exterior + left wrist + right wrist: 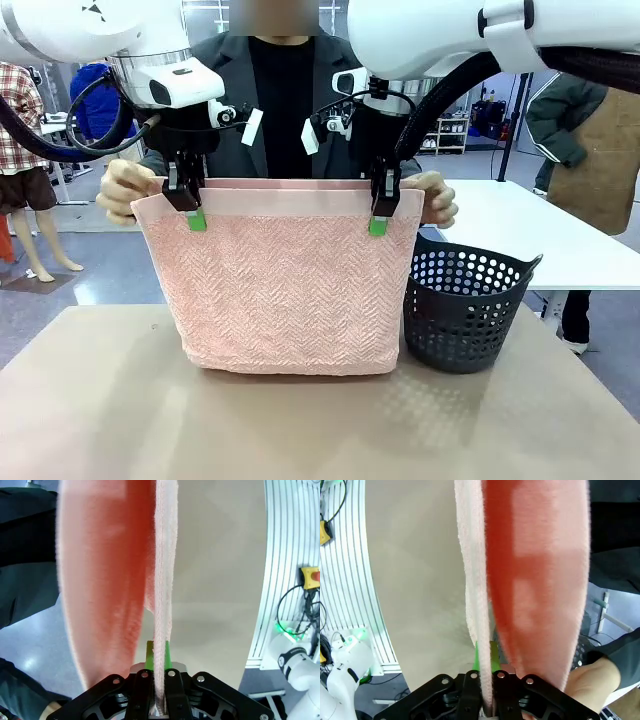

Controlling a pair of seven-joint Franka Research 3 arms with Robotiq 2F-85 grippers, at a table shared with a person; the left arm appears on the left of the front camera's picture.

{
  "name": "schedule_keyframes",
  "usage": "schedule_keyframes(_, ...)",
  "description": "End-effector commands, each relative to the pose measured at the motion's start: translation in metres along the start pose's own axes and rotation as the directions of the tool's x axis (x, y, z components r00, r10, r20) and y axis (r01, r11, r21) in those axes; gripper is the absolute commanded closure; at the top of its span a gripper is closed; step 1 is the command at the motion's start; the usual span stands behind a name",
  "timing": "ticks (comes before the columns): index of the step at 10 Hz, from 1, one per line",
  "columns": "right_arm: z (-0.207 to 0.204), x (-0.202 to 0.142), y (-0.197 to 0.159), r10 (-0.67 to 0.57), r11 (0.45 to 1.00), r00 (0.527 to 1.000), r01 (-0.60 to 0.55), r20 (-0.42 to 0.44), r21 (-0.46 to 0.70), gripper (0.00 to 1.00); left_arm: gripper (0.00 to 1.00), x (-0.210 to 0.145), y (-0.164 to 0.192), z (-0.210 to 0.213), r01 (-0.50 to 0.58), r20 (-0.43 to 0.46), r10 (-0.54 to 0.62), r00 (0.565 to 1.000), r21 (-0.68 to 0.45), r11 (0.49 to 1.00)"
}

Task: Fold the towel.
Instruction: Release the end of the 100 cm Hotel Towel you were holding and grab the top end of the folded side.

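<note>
No text, label, brand or number can be read, two white tags (251, 126) seen hung near the wrists, too small for print to be told.

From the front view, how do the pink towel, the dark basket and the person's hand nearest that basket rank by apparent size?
1. towel, largest by far.
2. basket.
3. hand, smallest, though it sits farther from the camera, which shrinks it somewhat.

Both arms up level, left gripper (192, 210) and right gripper (378, 221) pinched tight on the towel (285, 300), fingers pointing down.
</note>
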State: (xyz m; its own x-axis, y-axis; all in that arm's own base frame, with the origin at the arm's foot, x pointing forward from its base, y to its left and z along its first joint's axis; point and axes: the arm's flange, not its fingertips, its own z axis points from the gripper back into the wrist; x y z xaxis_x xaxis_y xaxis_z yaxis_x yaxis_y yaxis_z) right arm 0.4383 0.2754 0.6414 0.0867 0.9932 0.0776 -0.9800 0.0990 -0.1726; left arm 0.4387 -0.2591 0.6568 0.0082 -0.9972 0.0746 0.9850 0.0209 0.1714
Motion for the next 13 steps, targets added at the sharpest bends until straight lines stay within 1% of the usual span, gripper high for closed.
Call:
schedule_keyframes(1,0.0006,-0.0009,-0.0002,0.007,1.000,1.000,-0.007,-0.012,-0.009,1.00,1.00,-0.0005,0.0002,0.0010,-0.004,0.000,0.004,1.000,0.001,1.000)
schedule_keyframes(13,0.0006,-0.0009,-0.0002,0.007,1.000,1.000,-0.007,-0.012,-0.009,1.00,1.00,-0.0005,0.0002,0.0010,-0.004,0.000,0.004,1.000,0.001,1.000)
